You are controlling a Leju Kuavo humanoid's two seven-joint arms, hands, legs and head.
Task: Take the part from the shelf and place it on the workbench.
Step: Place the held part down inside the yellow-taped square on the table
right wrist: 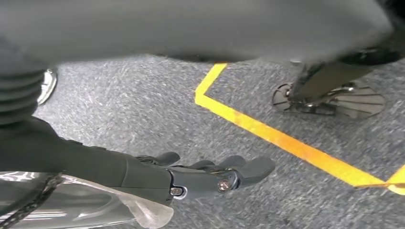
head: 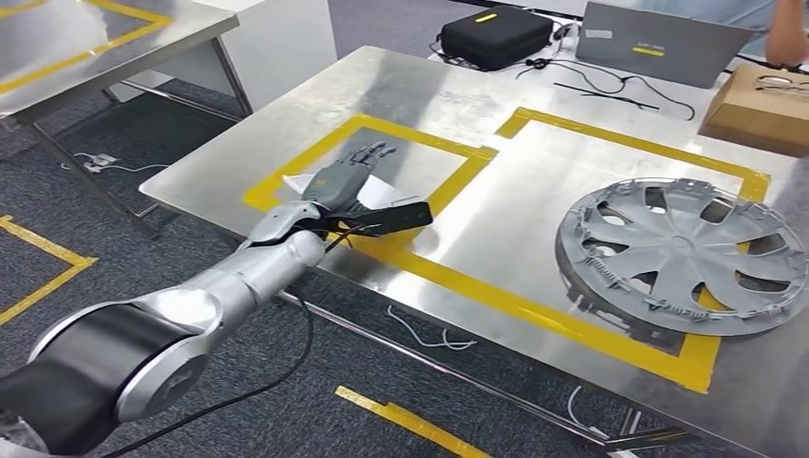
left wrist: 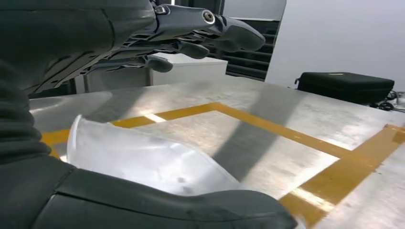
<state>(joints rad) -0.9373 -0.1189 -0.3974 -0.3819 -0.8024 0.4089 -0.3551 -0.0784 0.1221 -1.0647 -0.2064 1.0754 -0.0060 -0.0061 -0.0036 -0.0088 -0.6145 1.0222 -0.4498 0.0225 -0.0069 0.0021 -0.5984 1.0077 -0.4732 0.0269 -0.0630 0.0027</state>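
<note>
1. The part, a grey wheel cover, lies flat on the workbench across the right edge of the larger yellow-taped frame.
2. The left hand hovers over the smaller frame, fingers spread and empty, well apart from the part.
3. The right hand hangs above carpet, fingers loosely extended, apparently empty.

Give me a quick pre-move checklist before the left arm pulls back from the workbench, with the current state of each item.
1. Part on the workbench: the wheel cover lies flat across the right edge of the larger yellow-taped frame on the workbench: ok.
2. Left hand holds nothing, fingers apart above the smaller taped frame: ok.
3. Left hand apart from the wheel cover: ok.
4. Right hand hangs over the carpet, fingers loosely extended, holding nothing: ok.
5. Cable along the left forearm free of the table edge: cannot tell.
6. Person's arm at the far corner, away from the left arm: ok.
</note>
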